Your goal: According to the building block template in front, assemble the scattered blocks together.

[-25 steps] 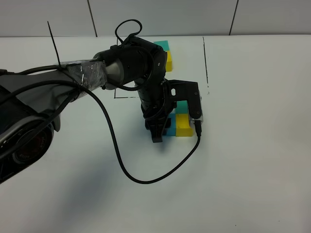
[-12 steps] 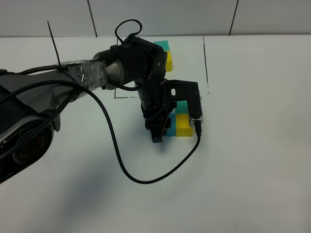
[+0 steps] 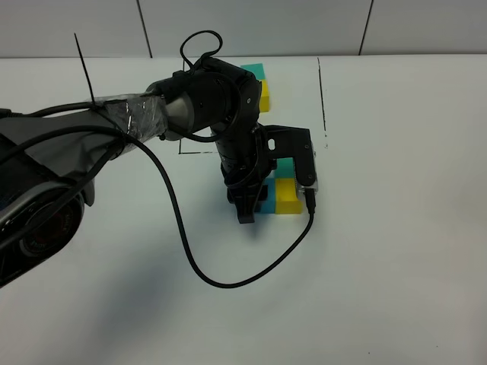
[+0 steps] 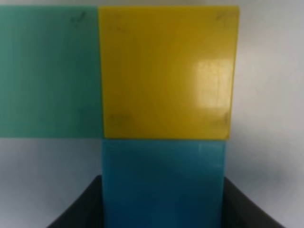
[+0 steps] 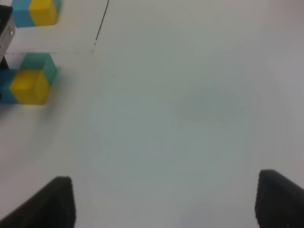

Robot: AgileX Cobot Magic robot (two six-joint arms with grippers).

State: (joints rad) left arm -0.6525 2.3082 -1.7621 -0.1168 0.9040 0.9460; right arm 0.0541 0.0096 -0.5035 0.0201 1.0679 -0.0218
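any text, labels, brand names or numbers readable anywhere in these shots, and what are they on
None can be read in any view.
The yellow block, teal-green block and blue block have plain faces, with only faint smudges on the yellow one.
The table carries only thin black lines, no writing.
The arm's silver tape shows no legible print.

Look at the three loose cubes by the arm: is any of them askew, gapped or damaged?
Nothing stands out. In the left wrist view the yellow cube, green cube and blue cube sit flush and square in an L, with no visible gaps or damage.
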